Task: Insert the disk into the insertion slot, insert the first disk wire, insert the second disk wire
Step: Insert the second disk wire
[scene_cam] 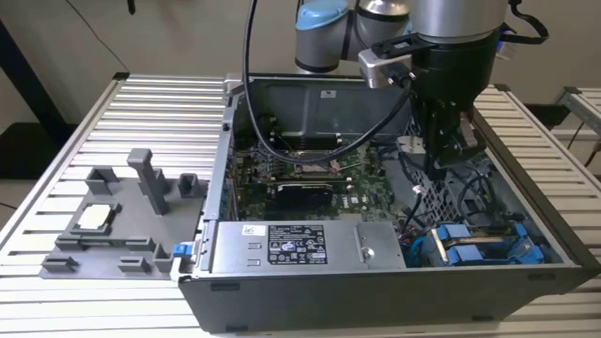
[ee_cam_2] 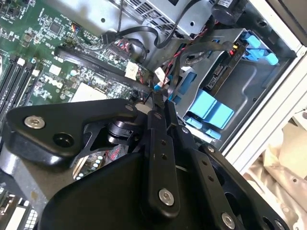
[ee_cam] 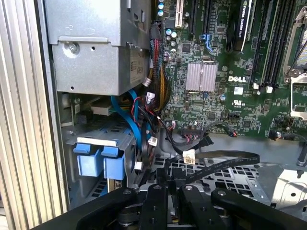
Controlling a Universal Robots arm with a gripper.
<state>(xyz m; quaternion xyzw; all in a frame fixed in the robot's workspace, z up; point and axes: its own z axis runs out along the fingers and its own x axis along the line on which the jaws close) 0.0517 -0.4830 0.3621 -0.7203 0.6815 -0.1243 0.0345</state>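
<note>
On the exterior view's left, a grey holder (scene_cam: 122,218) with upright pegs sits on the slatted surface (scene_cam: 112,98), well apart from the work. Next comes the open computer case (scene_cam: 376,310), with a grey power box (scene_cam: 300,246) along its near wall and the green circuit board (scene_cam: 319,183) behind that.

Further toward the exterior view's right, the arm reaches down into the case. The pincer (scene_cam: 449,158) hangs low over the perforated metal beside the board, among loose black wires. It is clenched. In the first wrist view a flat black wire (ee_cam: 225,160) and a white-tagged plug (ee_cam: 188,156) lie just in front of it, but whether it touches either is unclear.

The disk (scene_cam: 479,246) lies in the case's near corner on the exterior view's right, so it is nearer the camera than the pincer and a little further right. It appears already seated in the insertion slot (scene_cam: 540,236), with its blue bracket level and its long axis running across the exterior view, roughly parallel to the case's near wall. In the second wrist view the disk (ee_cam_2: 225,72) is framed by grey sheet metal, with the bundle of wires between it and the pincer. Going by this, the work now concerns the wires, and the disk's wire end is what the pincer has to face.
</note>
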